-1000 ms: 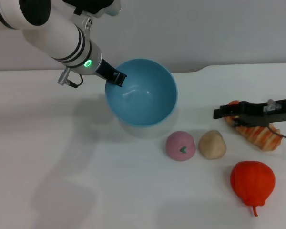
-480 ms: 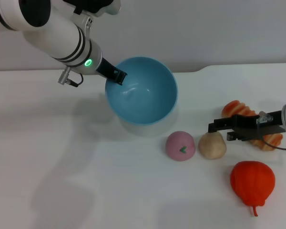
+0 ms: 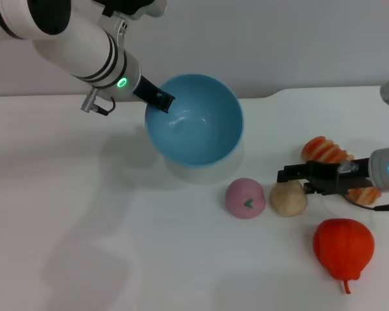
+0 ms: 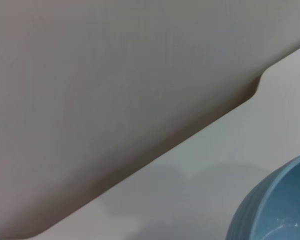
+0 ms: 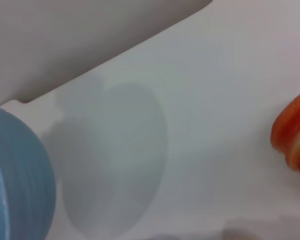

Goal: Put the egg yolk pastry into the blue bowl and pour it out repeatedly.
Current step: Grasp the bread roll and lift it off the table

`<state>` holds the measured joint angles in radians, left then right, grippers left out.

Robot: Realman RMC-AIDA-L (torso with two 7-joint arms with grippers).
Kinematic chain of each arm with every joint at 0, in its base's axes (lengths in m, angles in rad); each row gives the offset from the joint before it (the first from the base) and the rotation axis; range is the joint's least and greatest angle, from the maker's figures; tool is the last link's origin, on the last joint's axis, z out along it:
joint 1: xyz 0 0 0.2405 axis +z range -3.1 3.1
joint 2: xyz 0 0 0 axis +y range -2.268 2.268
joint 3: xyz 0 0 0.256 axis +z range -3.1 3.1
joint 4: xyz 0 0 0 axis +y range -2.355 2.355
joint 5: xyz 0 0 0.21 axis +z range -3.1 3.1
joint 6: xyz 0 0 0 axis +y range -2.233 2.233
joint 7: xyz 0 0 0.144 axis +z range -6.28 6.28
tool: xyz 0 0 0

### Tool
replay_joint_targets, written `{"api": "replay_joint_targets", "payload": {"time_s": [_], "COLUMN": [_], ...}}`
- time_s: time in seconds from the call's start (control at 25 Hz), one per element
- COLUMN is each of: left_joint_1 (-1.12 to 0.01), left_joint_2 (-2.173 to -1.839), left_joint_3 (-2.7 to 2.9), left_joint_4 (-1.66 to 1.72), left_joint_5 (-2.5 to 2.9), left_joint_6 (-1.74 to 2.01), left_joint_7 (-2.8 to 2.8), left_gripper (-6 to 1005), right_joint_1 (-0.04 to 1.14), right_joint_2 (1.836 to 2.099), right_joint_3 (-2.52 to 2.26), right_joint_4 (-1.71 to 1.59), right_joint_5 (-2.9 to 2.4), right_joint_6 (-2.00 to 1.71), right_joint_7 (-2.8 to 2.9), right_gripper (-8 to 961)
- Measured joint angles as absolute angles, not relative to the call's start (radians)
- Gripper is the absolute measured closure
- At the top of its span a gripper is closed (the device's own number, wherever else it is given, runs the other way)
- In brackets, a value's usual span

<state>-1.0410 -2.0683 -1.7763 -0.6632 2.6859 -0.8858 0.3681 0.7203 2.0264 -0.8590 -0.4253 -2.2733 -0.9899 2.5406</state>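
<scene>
Egg yolk pastry [image 3: 288, 198] sits on the table beside the pink bun [image 3: 245, 197]; right gripper [image 3: 292, 178] hovers spread just over it. Only the head view shows it. Left gripper [image 3: 161, 101] pinches the blue bowl [image 3: 194, 123] rim, tilted. Open table [image 3: 84, 227] lies leftward.

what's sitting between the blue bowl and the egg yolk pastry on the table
In the head view, only bare white table separates the tilted blue bowl, held by the left claw, from the egg yolk pastry; the pink bun sits just off that line.
</scene>
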Motion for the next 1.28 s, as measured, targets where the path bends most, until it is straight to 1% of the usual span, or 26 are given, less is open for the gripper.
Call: {"api": "replay_joint_targets", "payload": {"time_s": [0.28,0.44,0.72,0.96,1.16,1.28], "left_joint_1": [-1.038,-1.036,-1.034,-1.032,-1.032,-1.033], "left_joint_2": [-2.068,-2.068,-2.068,-2.068,-2.068,-2.068], "left_joint_3": [-1.776,-1.776,-1.775,-1.775,-1.772,-1.772], "left_joint_4": [-0.665,-0.665,-0.663,-0.661,-0.661,-0.661], "left_joint_5": [2.686,2.686,2.685,2.684,2.684,2.684], "left_joint_6": [-0.884,-0.879,-0.873,-0.872,-0.874,-0.875], "left_joint_7": [0.368,0.368,0.368,0.368,0.368,0.368], "left_gripper": [1000,1000,999,1000,999,999], "right_joint_1": [0.723,0.728,0.727,0.710,0.668,0.622], "right_joint_2": [2.027,2.020,2.024,2.028,2.042,2.051], "right_joint_3": [-0.859,-0.875,-0.915,-0.919,-0.914,-0.911], "right_joint_4": [-0.407,-0.390,-0.395,-0.416,-0.515,-0.652], "right_joint_5": [-2.273,-2.281,-2.287,-2.287,-2.273,-2.235], "right_joint_6": [-0.989,-0.995,-0.990,-1.006,-1.090,-1.181], "right_joint_7": [2.540,2.540,2.539,2.539,2.527,2.524], "right_gripper": [325,328,334,530,604,628]}}
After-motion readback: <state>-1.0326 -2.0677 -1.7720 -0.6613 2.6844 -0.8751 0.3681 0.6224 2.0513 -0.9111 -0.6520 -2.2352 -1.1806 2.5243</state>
